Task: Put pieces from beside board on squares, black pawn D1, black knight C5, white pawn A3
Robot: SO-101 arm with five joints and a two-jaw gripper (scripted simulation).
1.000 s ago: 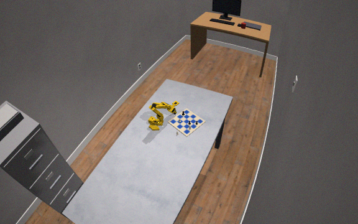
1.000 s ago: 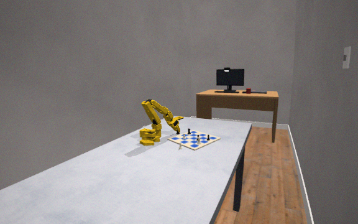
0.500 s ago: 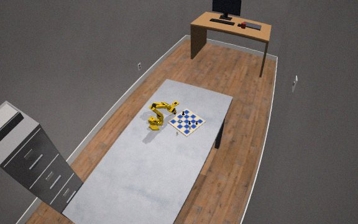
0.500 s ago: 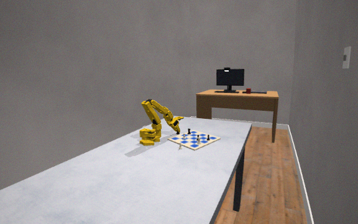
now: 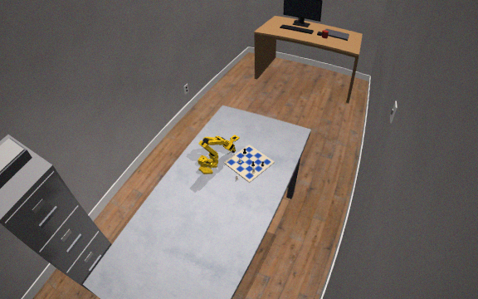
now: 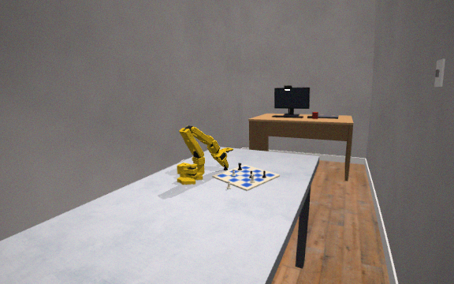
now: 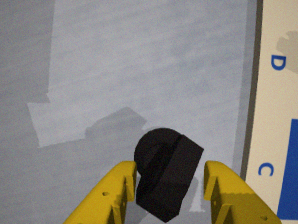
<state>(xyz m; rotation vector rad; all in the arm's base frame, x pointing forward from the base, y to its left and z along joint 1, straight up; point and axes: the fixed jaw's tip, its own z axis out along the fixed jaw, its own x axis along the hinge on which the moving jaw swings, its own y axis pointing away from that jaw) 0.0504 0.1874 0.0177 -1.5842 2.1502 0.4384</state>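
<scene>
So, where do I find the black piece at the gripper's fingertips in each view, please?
Top: the black piece is slightly above centre, beside the board's left corner.
Exterior: just below centre, under the gripper.
Wrist: lower middle, between the two yellow fingertips.
Shared landmark: the chessboard.
</scene>
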